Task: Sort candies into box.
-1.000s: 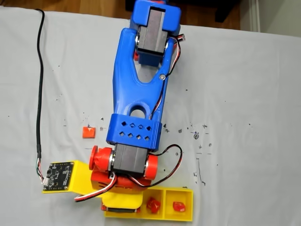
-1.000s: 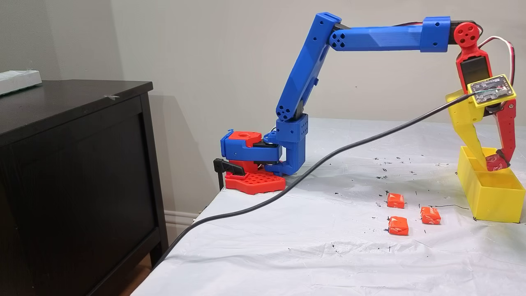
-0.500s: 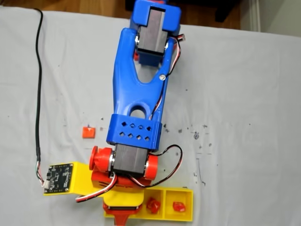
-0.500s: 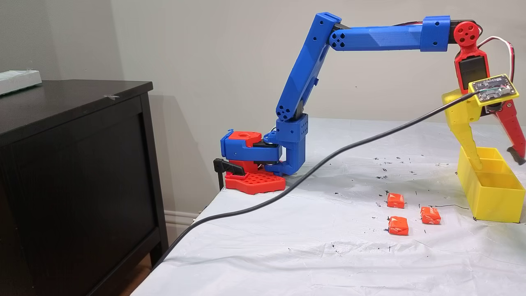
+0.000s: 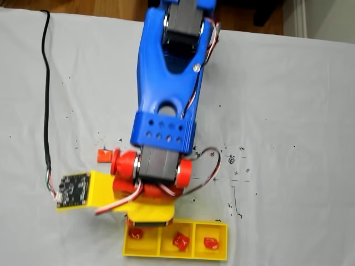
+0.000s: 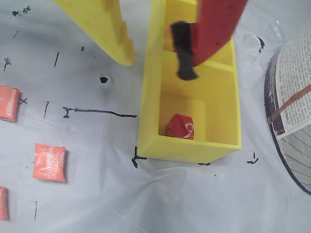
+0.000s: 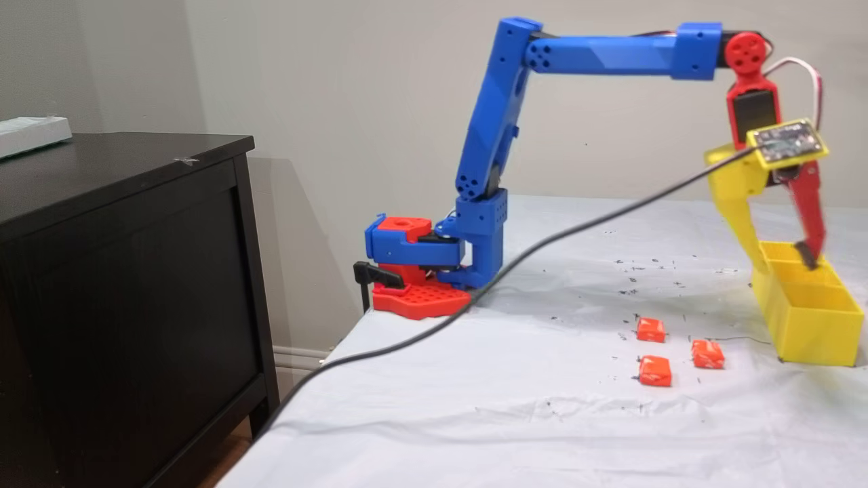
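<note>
white cloth speckled with black pen marks covers the table [image 7: 475, 407], with a dark cabinet [image 7: 129, 271] off to the left in the side fixed view and a plain wall behind.

the gripper [image 6: 155, 65] hangs spread and empty at the near end of the yellow tray [image 6: 150, 97]: in the wrist view its yellow finger [image 6: 109, 29] sits outside the tray's left wall over the cloth, while the red finger [image 6: 211, 29] with its black tip is above the tray's interior, so the jaws straddle that wall.

the tray's long axis runs away from the wrist camera, top to bottom of that picture; in the top-down fixed view it lies left to right along the bottom edge [image 5: 175, 255], with one red candy in each of the three compartments [image 5: 136, 234] [image 5: 180, 241] [image 5: 210, 243].

three orange candies remain loose on the cloth [image 7: 651, 329] [image 7: 707, 354] [image 7: 655, 371]. in the wrist view they lie well to the left of the gripper, beyond the tray's left wall [image 6: 7, 103] [image 6: 49, 162] [image 6: 2, 204]; in the side view they sit toward the camera and to the left of the tray.

my judgement is that the next move must lift clear of the wall and swing toward that cluster. the candies are squarish, so no long axis really governs the grasp; the middle one [image 6: 49, 162] lies slightly skewed to the tray's walls.
</note>
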